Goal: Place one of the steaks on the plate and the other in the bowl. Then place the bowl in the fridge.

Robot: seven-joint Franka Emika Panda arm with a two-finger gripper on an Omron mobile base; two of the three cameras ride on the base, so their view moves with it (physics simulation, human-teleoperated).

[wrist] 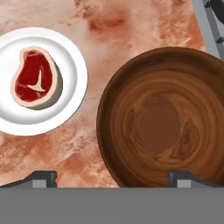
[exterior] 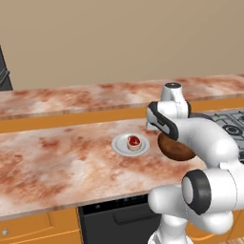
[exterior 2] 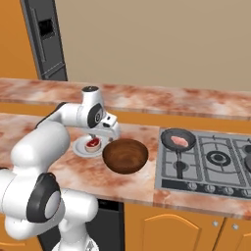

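Hovering over the table point(exterior: 57, 162), my pincer point(wrist: 111, 177) is spread wide, grasping nothing. Hand view's upper left shows the red steak point(wrist: 36, 77) on the white plate point(wrist: 72, 57); the brown bowl point(wrist: 164, 116) lies bare at right. Right base view's pan point(exterior 2: 177, 139) holds the pink steak point(exterior 2: 180, 140); the fridge point(exterior 2: 46, 39) stands upper left.

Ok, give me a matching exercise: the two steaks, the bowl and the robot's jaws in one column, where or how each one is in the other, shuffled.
Things:
1. red steak
2. pale pink steak
3. bowl
4. gripper

Places or states:
A. empty, on the counter beside the plate
B. jaws open, holding nothing, above the counter
C. lying on the plate
D. in the frying pan on the stove

Pairs: 1-C, 2-D, 3-A, 4-B
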